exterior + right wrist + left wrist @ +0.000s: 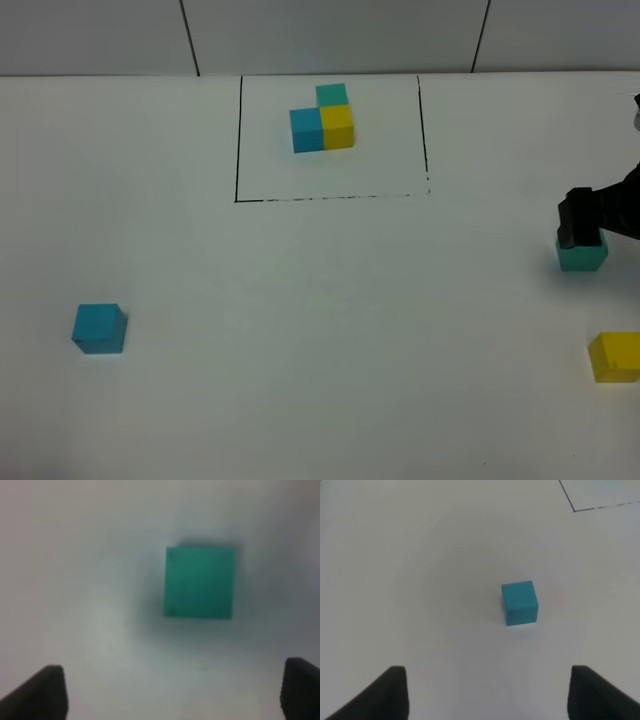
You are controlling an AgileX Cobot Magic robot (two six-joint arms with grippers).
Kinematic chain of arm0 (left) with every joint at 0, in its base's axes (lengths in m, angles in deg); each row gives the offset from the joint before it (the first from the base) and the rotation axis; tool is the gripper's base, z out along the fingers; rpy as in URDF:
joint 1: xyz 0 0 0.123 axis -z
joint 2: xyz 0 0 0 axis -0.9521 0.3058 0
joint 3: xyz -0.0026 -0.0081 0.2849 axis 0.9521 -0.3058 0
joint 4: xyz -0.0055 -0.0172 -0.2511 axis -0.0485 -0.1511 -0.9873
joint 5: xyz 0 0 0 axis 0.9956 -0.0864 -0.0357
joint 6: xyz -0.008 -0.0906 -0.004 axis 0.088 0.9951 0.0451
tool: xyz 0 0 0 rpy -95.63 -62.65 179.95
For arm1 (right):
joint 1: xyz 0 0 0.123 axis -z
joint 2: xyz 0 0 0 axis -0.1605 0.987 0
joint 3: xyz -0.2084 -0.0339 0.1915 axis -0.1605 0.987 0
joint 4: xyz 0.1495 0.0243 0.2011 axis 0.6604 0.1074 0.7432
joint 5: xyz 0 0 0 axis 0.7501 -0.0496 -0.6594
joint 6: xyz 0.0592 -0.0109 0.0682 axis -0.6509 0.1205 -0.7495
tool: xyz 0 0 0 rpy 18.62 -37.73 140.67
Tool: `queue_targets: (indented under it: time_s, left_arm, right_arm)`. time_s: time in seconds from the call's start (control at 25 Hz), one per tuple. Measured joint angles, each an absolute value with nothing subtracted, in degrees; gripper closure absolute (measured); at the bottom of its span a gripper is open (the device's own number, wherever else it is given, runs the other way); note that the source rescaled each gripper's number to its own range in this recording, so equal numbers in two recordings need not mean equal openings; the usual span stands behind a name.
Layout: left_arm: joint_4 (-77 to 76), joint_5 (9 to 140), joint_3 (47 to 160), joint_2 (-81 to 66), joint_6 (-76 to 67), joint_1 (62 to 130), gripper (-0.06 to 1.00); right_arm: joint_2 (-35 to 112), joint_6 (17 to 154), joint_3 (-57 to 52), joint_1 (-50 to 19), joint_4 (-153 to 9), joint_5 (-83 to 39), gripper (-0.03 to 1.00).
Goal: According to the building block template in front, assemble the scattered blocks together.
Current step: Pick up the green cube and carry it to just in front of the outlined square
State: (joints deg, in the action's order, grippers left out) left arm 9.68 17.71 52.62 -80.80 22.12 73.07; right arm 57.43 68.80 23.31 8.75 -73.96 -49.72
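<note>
Yellow block (615,357) sits nearest you, far right on the bench (320,330); blue block (99,328) lies well left, ahead of your left hand (487,675), spread and empty. Your right hand (582,222) hangs spread over the teal block (582,257), not pinching. Framed template (322,120) sits farthest back.

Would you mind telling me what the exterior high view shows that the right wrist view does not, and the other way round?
Only the exterior high view shows the framed building block template, the loose blue cube and the loose yellow cube. Only the right wrist view shows that the right gripper is open, its jaws wide apart with nothing between them. Both views show the loose teal-green cube with that gripper close to it.
</note>
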Motion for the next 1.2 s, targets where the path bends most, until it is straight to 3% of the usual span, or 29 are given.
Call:
queue_targets:
  time_s: [0.28, 0.56, 1.2]
  left_arm:
    - [9.7, 17.7, 52.6, -80.8, 22.1, 73.1, 0.41]
    - [9.7, 17.7, 52.6, -80.8, 22.1, 73.1, 0.41]
    - [9.7, 17.7, 52.6, -80.8, 22.1, 73.1, 0.41]
  right_arm:
    - [62.1, 69.0, 21.4, 8.7, -75.6, -44.9, 0.24]
    - [67.7, 68.8, 14.8, 8.7, -78.7, -48.0, 0.24]
    - [76.9, 68.7, 14.7, 8.7, -79.4, -49.0, 0.25]
